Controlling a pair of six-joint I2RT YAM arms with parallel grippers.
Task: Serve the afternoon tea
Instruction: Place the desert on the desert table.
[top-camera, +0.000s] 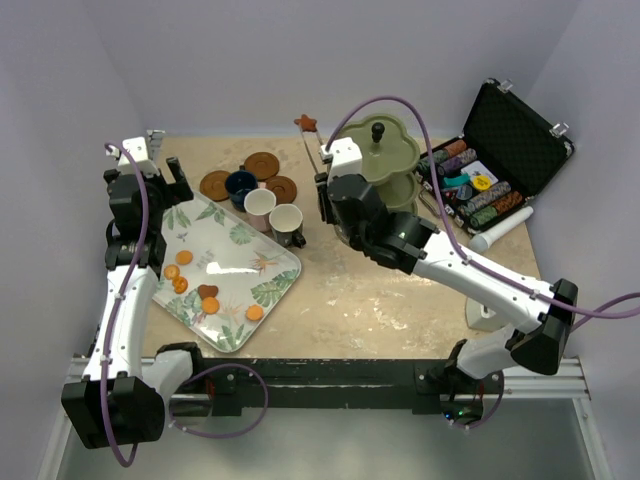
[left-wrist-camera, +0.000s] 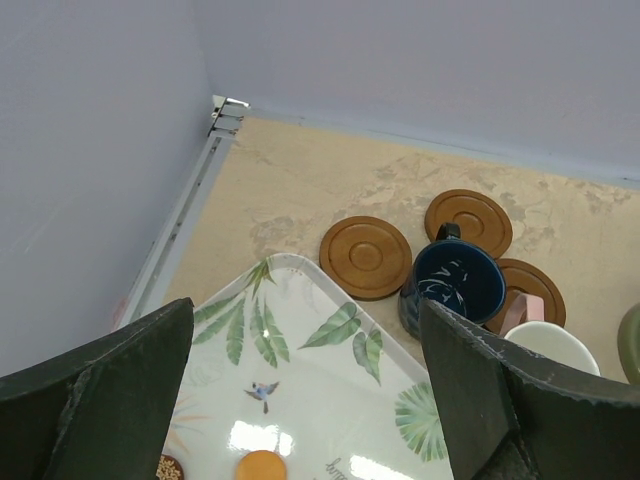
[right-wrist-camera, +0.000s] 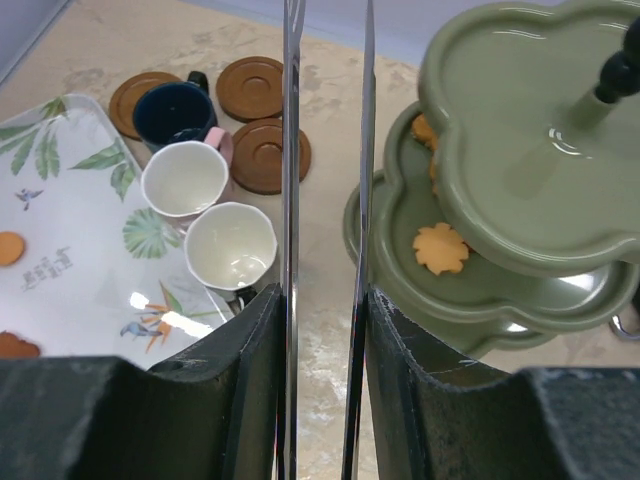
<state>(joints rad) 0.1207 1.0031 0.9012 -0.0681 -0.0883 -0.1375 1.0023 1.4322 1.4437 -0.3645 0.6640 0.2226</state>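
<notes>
At the table's far side, stand (top-camera: 385, 160) is carrying biscuits (right-wrist-camera: 441, 247) below its top tier; cups (top-camera: 260, 205) and saucers (top-camera: 262, 165) are sitting left of it. Right gripper (right-wrist-camera: 325, 300) is clamping tongs (right-wrist-camera: 293, 150); left gripper (left-wrist-camera: 305, 330) is hovering, jaws apart, over tray (top-camera: 235, 240).

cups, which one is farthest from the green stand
The navy cup, set among the saucers; the pinkish-white cup and cream cup stand closer to the stand.

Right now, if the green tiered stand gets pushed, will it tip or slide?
The stand is tall with stacked tiers, so a high push might tip it. Its glossy glaze suggests hard, fairly heavy, chippable ceramic. Loose biscuits on its tiers would probably slide.
</notes>
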